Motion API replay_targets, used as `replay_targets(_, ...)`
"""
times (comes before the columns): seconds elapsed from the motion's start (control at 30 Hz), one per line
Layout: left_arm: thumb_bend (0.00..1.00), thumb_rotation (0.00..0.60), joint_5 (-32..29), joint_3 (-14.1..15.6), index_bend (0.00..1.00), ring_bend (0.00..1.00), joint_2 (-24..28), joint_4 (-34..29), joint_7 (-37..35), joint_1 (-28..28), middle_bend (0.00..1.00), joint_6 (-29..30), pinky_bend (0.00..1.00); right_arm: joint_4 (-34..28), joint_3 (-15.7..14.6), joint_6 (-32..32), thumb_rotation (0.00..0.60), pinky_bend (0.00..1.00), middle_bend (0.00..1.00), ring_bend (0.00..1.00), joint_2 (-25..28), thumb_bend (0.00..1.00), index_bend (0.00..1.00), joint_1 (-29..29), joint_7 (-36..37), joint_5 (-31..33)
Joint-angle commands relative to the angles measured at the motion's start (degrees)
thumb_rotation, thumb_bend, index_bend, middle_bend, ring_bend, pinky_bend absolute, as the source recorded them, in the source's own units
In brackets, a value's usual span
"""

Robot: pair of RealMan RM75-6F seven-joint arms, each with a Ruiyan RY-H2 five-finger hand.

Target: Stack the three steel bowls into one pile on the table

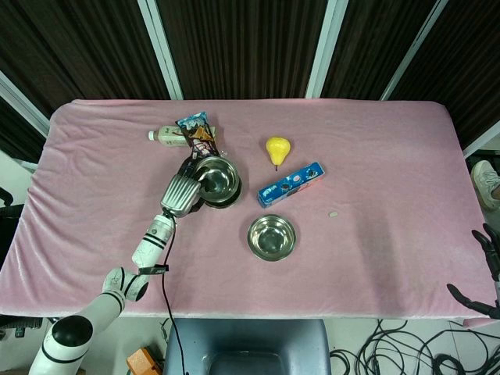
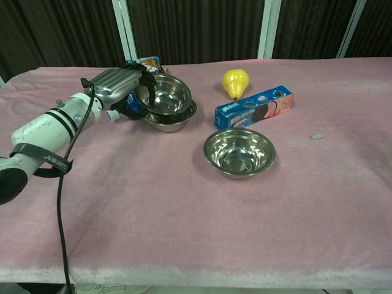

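Two steel bowls sit nested left of centre: our left hand grips the upper bowl, tilted, inside the lower bowl. Third bowl stands apart, centre. Our right hand, lower-right edge, shows spread, empty fingers.

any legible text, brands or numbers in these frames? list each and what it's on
None can be read.
blue biscuit box: printed lettering and cookie pictures, too blurred to read.
snack bag: graphics only, text too small.
bottle: label too small.
steel bowls: no markings visible.
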Motion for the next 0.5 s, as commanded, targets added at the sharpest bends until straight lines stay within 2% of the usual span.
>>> replay_targets(0.03, 0.4, 0.6, 0.55, 1.66, 0.25, 0.0, 0.11, -1.11, -1.25, 0.31, 0.15, 0.83, 0.04, -0.01, 0.06, -0.04, 0.6, 0.0, 0.0, 0.0, -0.19, 0.31, 0.0, -0.02, -0.31, -0.02)
replay_targets(0.2, 0.39, 0.6, 1.04, 3.2, 0.01, 0.0, 1.82, -5.77, 3.2, 0.96, 0.09, 1.63, 0.03, -0.45, -0.2, -0.75, 0.6, 0.0, 0.0, 0.0, -0.44, 0.31, 0.0, 0.32, -1.38, -0.69)
replay_targets(0.37, 0.39, 0.6, 1.66, 4.36, 0.0, 0.0, 7.99, -18.27, 7.53, 4.08, 0.08, 6.36, 0.03, -0.66, -0.21, -1.5, 0.6, 0.0, 0.0, 0.0, -0.88, 0.31, 0.0, 0.74, -2.63, -0.91)
replay_targets(0.5, 0.39, 0.6, 2.44, 6.52, 0.0, 0.0, 17.27, -33.91, 13.69, 9.16, 0.08, 11.41, 0.04, -1.23, -0.65, -3.25, 0.6, 0.0, 0.0, 0.0, -1.52, 0.31, 0.0, 1.73, -4.96, -1.9)
